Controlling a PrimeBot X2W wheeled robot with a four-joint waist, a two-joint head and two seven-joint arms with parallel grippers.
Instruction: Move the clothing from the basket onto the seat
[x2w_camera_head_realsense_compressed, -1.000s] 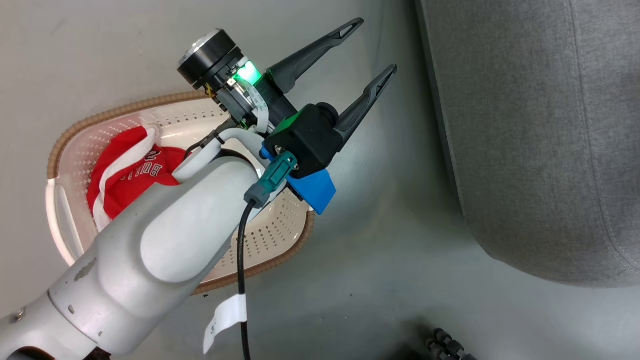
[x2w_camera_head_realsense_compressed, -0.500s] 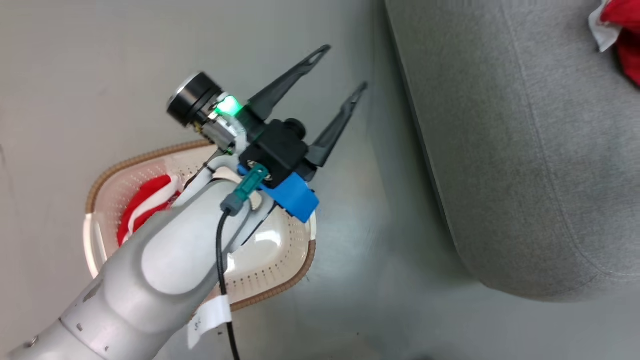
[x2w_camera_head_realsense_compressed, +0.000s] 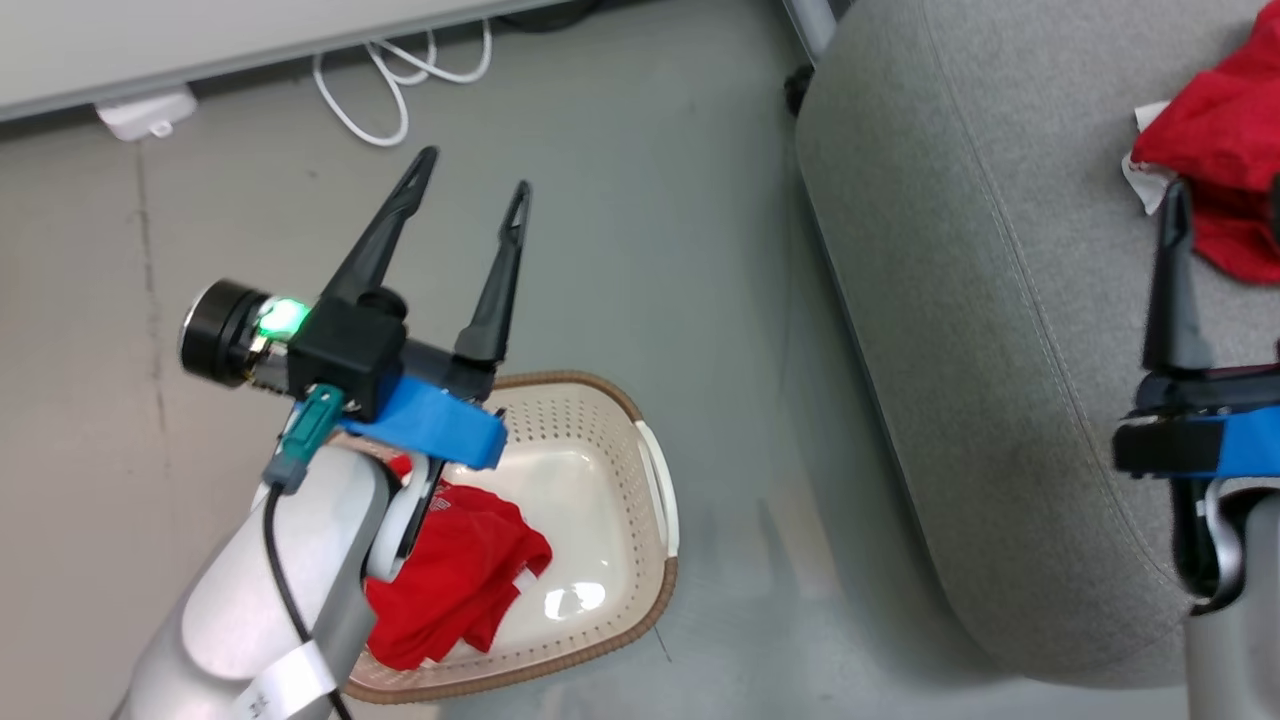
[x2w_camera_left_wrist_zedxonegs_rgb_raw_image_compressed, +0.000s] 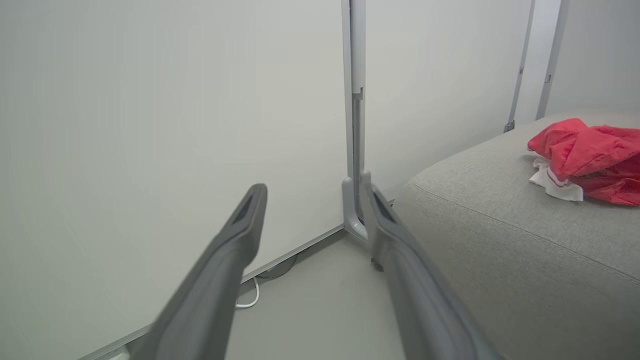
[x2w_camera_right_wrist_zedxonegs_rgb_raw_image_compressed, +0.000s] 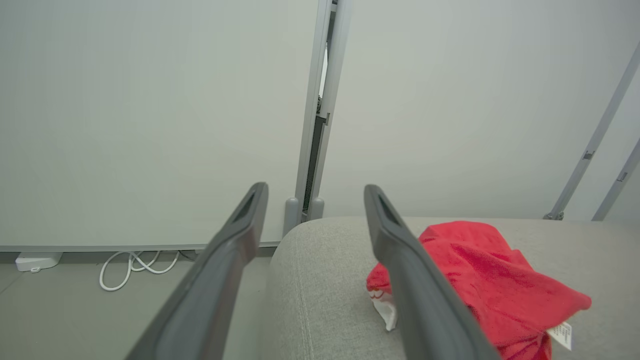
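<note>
Clothing perhaps half behind left forearm

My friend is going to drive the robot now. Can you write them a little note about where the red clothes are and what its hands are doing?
Left gripper: open, empty, raised near the basket.
Right gripper: open, empty, over the seat.
Done: first red garment lies on the seat.
Left: second red garment sits in the basket; lift it onto the seat.
</note>
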